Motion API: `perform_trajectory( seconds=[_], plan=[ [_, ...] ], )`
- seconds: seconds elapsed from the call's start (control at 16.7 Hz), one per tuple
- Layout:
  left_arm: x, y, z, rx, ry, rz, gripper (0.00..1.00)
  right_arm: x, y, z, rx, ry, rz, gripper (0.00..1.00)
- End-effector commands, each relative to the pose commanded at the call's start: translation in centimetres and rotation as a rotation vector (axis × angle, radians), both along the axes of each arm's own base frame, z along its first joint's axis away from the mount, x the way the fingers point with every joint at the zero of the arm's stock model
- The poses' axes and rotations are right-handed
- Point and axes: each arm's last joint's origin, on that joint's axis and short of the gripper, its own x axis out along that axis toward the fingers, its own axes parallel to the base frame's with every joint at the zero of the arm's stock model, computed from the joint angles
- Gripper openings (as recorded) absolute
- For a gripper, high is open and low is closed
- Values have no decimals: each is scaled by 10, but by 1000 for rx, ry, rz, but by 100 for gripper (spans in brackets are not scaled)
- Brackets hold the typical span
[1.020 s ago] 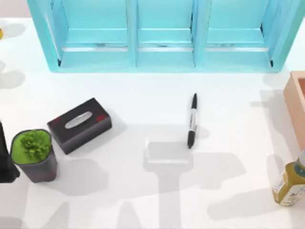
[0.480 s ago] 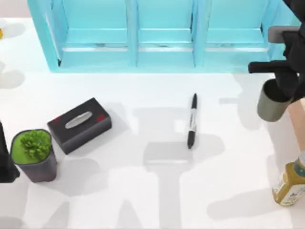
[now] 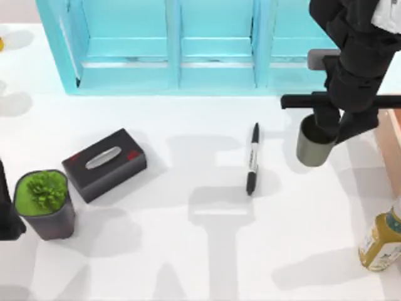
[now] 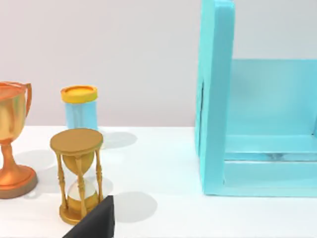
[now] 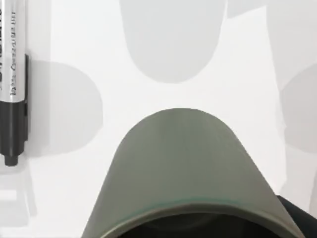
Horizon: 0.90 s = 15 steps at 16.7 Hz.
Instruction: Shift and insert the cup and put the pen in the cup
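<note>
- Cup (image 3: 311, 147) is now hanging further left than half a second ago, closer to the pen (image 3: 252, 158) lying on the white table (image 3: 188, 251).
- Right gripper (image 3: 331, 128) is holding the cup's rim, jaws closed on it, before the turquoise shelf (image 3: 213, 75).
- Left arm is waiting at the table's left edge.

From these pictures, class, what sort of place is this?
Probably a rendered desk or office tabletop: a white table with a turquoise shelf unit at the back, a pen, a tissue box and a potted plant.
</note>
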Motion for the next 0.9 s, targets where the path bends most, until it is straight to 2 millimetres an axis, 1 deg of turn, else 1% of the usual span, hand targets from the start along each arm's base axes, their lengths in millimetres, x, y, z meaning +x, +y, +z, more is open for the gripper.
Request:
perform_trajectory(
  seconds=[0.12,0.48,0.66,0.9],
  plan=[
    [0,0,0,0,0,0,100,0,1,-7,-3,6,0,0],
    [0,0,0,0,0,0,100,0,8,-43,-1,-8,5,0],
    [0,0,0,0,0,0,100,0,8,-43,-1,-7,5,0],
    [0,0,0,0,0,0,100,0,8,-43,-1,-7,5,30]
  ],
)
